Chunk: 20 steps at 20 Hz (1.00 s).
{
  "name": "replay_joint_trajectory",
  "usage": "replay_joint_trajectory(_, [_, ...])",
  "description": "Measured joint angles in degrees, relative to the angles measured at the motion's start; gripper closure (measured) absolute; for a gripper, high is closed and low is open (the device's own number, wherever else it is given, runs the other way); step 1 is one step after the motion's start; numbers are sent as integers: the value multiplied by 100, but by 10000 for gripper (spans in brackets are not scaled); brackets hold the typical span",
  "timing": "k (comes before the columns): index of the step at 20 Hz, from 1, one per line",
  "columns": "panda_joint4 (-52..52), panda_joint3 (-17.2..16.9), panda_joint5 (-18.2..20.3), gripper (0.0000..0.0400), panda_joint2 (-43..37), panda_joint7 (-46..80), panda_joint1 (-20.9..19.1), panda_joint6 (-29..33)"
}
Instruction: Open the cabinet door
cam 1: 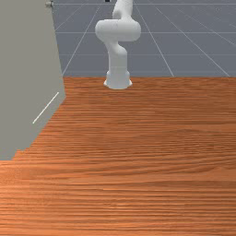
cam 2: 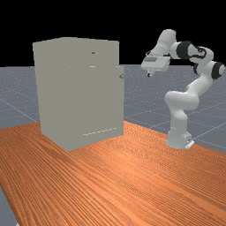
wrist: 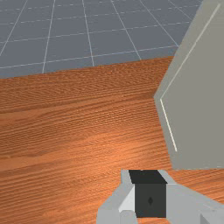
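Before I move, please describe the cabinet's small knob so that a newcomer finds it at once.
In the far view, find the tall grey cabinet on the wooden table. At its edge on the far view's right, in the upper half, sits a small knob. Unlike the small dark piece higher up, which lies inward, the knob stands right at that edge.

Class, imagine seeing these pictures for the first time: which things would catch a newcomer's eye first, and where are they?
First, the bulky grey cabinet, standing on the far view's left. Next, the white arm with black joints on the far view's right, its end effector raised well above the table. That table, vivid orange-brown wood, spreads beneath both.
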Motion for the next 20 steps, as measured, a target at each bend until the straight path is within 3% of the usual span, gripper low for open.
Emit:
replay_joint_trajectory(1, [76,-126,-78,400,-98,-21,-119,-24])
replay_joint_trajectory(2, [139,-230,-159,243,-166,-39,-231,-43])
replay_joint_trajectory(3, [193,-355,-249,148,-237,-82,-344,-41])
replay_joint_trajectory(4, [256,-464,-355,90,-308,-115,-469,-22])
replay_joint_trajectory(6, [404,-632,-564,33,-374,-124,-733,40])
replay_joint_trajectory(10, [622,-1010,-891,4,-377,-212,-1101,445])
replay_joint_trajectory(14, [439,-1317,-1013,1,-114,-113,-1269,1712])
replay_joint_trajectory(20, [-559,-1402,-1119,0,308,-13,-1215,3811])
